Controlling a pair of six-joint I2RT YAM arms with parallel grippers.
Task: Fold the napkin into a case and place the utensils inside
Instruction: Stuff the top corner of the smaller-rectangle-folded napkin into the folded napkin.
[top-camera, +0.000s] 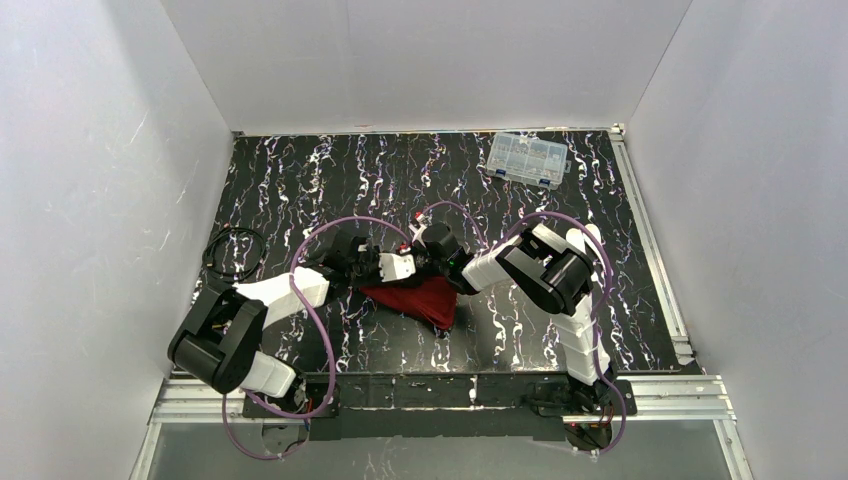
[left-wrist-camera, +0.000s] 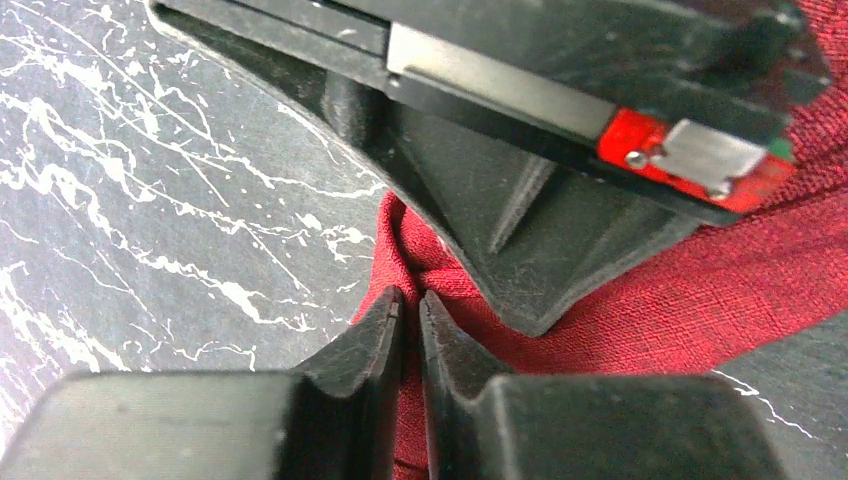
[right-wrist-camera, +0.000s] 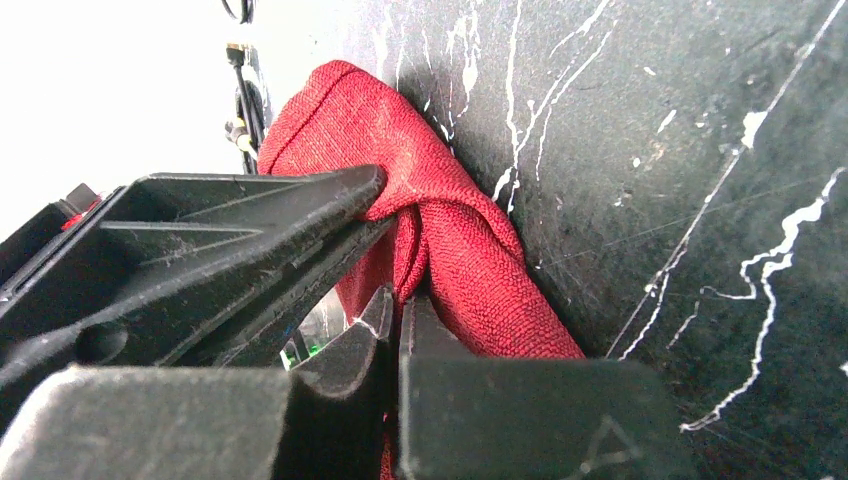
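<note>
Cloth is the whole matter here: the napkin (top-camera: 425, 300) is a deep red, matte weave, bunched and creased into a rough wedge on the black marbled table (top-camera: 300, 180), not yet a tidy case. Out to the left of both sets of jaws a loose black cable (top-camera: 235, 252) lies coiled, well apart from the work. The left gripper (left-wrist-camera: 412, 308) has its jaws drawn narrow, nearly meeting, with a strip of red showing in the slit between them — a pinch on the cloth's edge, as far as I can judge. Just ahead of those tips the fabric gathers into a tight pucker. The right gripper (right-wrist-camera: 397, 305) meets it head-on, tips close to tips. Its jaws are closed tight on a rolled ridge of the napkin, which bulges up and away beyond them. Most of the cloth lies on the near side of the two pinches. It should handle as limp and light, slipping easily out of a shallow bite, so hems and corners are the places to hold — never the middle. Far right of the jaws, at the back, sits a clear compartment box (top-camera: 525, 160). No utensils show.
</note>
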